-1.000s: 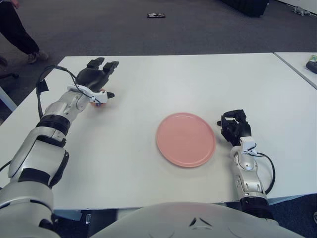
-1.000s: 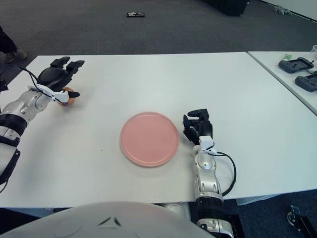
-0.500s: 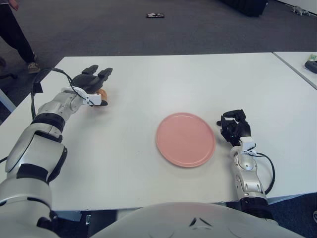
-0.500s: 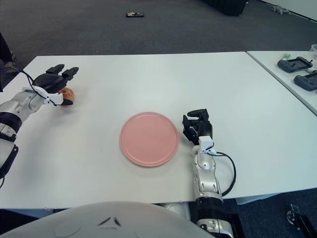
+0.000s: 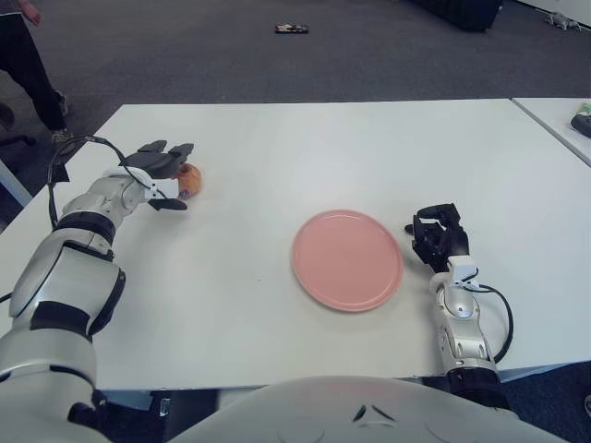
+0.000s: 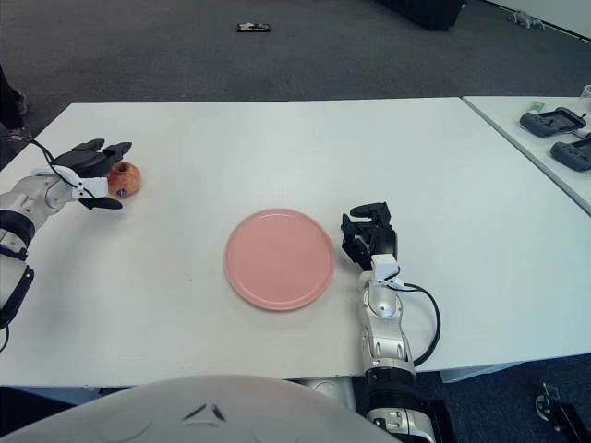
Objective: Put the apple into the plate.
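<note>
- Left eye view: task's basically not started as far as the result goes. The apple point(image 5: 188, 178) sits on the white table point(image 5: 277, 148) way out on the robot's left, well apart from the pink plate point(image 5: 347, 259), which has nothing on it.
- The left hand point(image 5: 159, 173) is right beside the apple on its left, fingers stretched out flat and not wrapped around it, so I'd call that no grip yet. Left to do, by my read: grab it, carry it across, drop it on the plate.
- Right eye view: same story, and the apple point(image 6: 123, 178) shows up more clearly here, reddish-orange and just right of the left hand point(image 6: 88, 172); the thumb reaches out below it.
- The right hand point(image 6: 368, 239) shows just right of the plate point(image 6: 280, 258) with its fingers curled in, holding nothing, idle.
- Count: one apple, one plate, two hands. A couple of dark controller-looking gadgets point(image 6: 555, 135) lie on the neighbouring table at far right, and there's a small dark item point(image 6: 252, 28) on the floor beyond.
</note>
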Robot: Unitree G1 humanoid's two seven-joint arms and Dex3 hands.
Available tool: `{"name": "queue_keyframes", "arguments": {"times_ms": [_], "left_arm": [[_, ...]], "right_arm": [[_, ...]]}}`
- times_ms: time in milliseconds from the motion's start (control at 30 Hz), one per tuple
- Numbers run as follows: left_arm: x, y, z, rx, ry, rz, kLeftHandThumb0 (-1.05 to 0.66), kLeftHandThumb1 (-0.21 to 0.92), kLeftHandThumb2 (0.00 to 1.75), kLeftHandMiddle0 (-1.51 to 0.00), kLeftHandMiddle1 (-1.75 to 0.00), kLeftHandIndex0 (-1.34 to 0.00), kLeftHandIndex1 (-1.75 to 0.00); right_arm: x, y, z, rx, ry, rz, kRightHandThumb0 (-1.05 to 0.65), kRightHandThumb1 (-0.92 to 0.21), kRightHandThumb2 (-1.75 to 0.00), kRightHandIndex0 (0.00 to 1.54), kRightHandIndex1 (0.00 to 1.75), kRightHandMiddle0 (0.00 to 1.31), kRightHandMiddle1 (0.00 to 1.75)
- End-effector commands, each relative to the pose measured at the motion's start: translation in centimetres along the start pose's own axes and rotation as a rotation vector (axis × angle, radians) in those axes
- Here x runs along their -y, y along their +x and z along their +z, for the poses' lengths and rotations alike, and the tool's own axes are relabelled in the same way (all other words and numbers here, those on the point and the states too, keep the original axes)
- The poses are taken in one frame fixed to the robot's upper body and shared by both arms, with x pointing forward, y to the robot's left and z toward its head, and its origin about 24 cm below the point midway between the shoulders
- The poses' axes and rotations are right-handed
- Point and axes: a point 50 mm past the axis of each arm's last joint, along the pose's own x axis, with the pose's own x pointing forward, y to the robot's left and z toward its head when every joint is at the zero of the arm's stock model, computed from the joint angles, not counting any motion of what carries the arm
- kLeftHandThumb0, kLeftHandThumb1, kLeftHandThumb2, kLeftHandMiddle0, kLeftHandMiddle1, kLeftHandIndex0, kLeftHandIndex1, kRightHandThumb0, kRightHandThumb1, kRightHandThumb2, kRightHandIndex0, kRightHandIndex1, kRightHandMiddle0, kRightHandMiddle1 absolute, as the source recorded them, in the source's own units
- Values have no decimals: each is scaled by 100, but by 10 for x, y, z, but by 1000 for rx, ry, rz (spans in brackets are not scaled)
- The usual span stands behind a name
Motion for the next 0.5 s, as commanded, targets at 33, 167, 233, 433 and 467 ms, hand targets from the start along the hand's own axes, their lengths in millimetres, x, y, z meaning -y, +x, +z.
{"name": "queue_keyframes", "arguments": {"times_ms": [33, 167, 233, 433, 467], "left_arm": [[-8, 3, 3, -2, 33, 0, -103, 48, 55, 0, 0, 0, 0], [-4, 3, 2, -23, 65, -24, -104, 53, 53, 0, 0, 0, 0], [-1, 2, -1, -41, 73, -35, -104, 58, 49, 0, 0, 0, 0], [4, 3, -3, -65, 80, -56, -105, 63, 43, 0, 0, 0, 0], [4, 3, -2, -64, 82, -59, -105, 63, 43, 0, 0, 0, 0]], "right_arm": [[1, 0, 1, 12, 4, -8, -35, -88, -59, 50, 122, 22, 175], [2, 0, 1, 4, -2, -10, -35, -88, -59, 51, 122, 21, 175], [2, 0, 1, -3, -5, -11, -35, -88, -58, 51, 122, 21, 175], [3, 0, 1, 1, -1, -10, -35, -88, -58, 51, 122, 21, 175], [3, 0, 1, -1, -2, -10, -35, -88, -58, 51, 122, 21, 175]]}}
